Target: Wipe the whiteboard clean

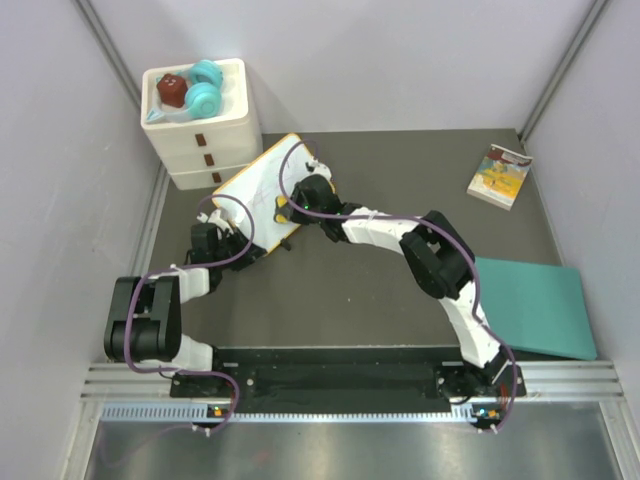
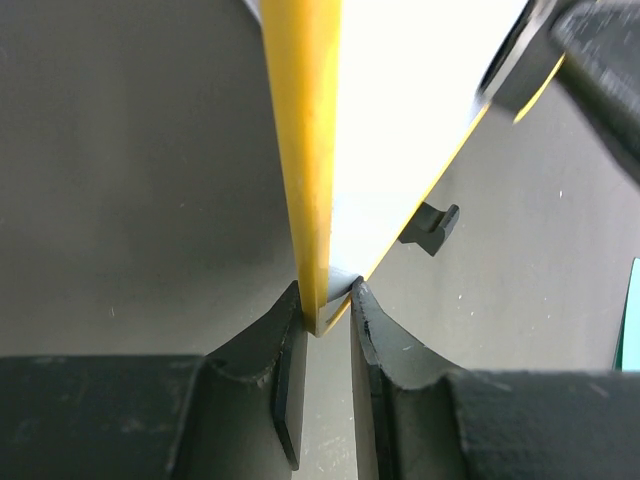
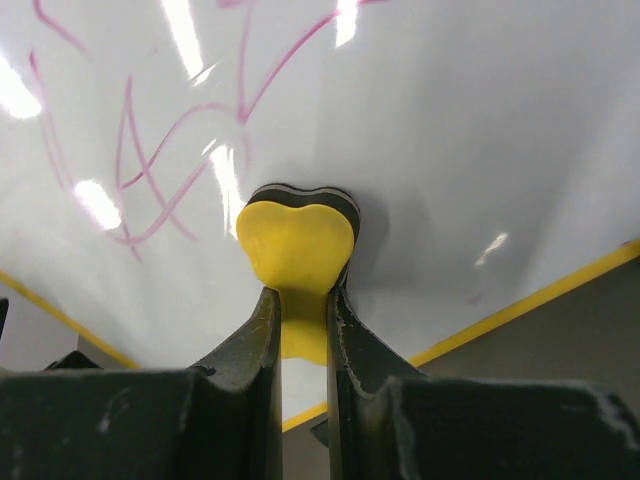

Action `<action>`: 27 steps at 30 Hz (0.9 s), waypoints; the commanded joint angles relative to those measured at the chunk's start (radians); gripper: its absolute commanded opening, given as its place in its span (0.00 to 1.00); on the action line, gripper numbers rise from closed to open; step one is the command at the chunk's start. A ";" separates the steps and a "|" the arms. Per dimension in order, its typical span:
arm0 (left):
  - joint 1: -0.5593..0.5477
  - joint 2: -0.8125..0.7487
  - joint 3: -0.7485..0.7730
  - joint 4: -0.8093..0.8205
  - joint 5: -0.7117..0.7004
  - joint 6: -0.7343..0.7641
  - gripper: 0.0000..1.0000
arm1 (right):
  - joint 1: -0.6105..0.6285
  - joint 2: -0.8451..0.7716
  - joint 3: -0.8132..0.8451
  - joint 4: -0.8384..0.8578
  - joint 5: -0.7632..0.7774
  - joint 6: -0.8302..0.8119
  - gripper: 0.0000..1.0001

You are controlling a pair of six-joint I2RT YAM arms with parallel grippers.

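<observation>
The whiteboard (image 1: 250,190) stands tilted, its far edge close by the white drawer box (image 1: 205,135), with open table (image 1: 400,180) off to the right. Left gripper (image 2: 325,308) pinches its yellow-framed corner; right gripper (image 3: 303,296) clamps a yellow eraser (image 3: 297,240) against its scribbled face

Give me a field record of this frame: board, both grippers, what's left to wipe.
board: small white whiteboard with orange-yellow frame
left gripper: shut on the whiteboard's framed corner
right gripper: shut on yellow heart-shaped foam eraser, pressed to the board face
unwiped: pink scribbles, upper left of the eraser in the right wrist view
other items: white three-drawer box, flat teal mat, booklet
</observation>
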 commanded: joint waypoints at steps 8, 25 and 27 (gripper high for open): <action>0.010 0.003 -0.016 -0.052 -0.090 0.061 0.19 | -0.144 0.041 0.063 -0.070 0.027 -0.003 0.00; 0.010 -0.005 -0.008 -0.075 -0.113 0.062 0.19 | -0.226 0.089 0.244 -0.097 -0.135 -0.023 0.00; 0.010 0.006 -0.002 -0.077 -0.112 0.062 0.19 | -0.218 0.089 0.244 -0.090 -0.149 -0.034 0.00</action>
